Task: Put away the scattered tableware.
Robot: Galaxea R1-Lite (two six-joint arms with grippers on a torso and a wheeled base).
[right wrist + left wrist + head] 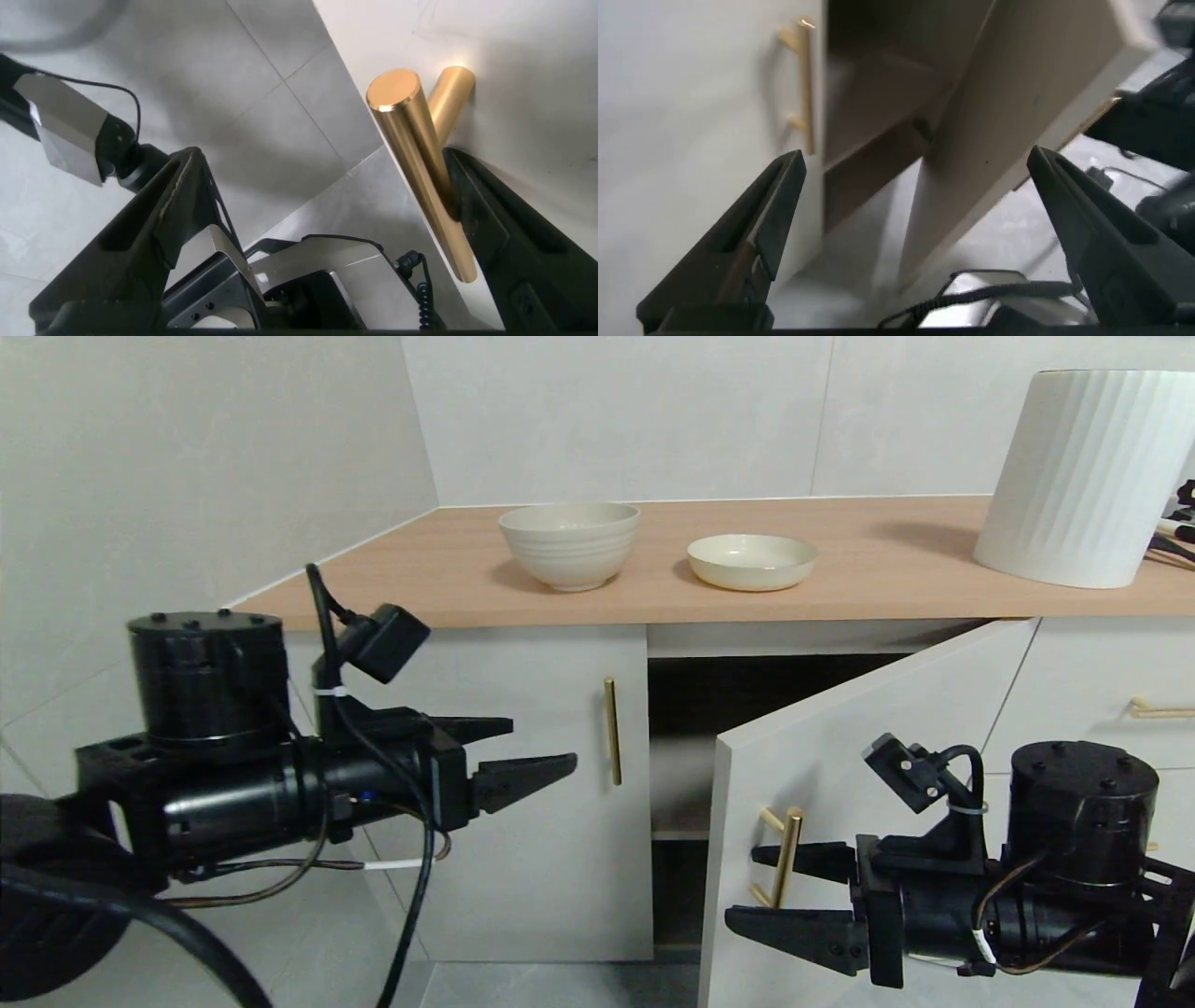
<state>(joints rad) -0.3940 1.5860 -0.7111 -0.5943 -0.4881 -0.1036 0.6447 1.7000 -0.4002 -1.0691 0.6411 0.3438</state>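
While the ribbed cream ceramic bowl [569, 543] and shallow cream dish [752, 560] sit on the wooden counter [896, 560] well above it, the right gripper [742, 887] gapes around the brass bar handle [792, 845] (left gripper [541, 744] spread, empty); better clench squarely before pulling.

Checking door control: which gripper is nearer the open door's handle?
Right. The right gripper sits open around the handle; the left gripper hangs apart, before the closed door.

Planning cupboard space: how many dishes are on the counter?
2: a deep bowl left of centre on the counter, a shallow dish beside it on its right. The white ribbed container could hide others.
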